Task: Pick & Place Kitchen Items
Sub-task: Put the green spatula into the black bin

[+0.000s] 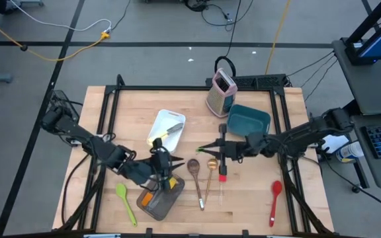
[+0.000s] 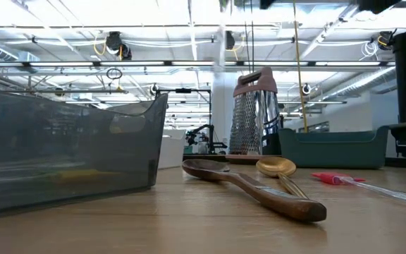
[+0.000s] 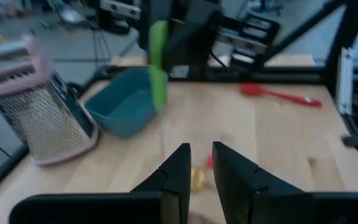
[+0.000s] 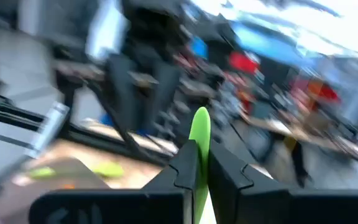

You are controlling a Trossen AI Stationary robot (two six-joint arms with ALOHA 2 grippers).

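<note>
right gripper [image 1: 211, 149] is pinching a green spatula [image 4: 199, 134], lifted over the counter [image 1: 256, 205] middle. we see the teal bin [image 1: 248, 120] just behind it, the grey pan [image 1: 159, 200] farther left. left gripper [image 1: 161, 160] hovers over that pan, slightly spread, holding nothing.

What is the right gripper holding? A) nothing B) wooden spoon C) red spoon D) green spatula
D: in the right wrist view the right gripper is shut on a green spatula, its blade standing up between the fingers; the left wrist view shows the same green blade hanging from that arm above the table.
</note>
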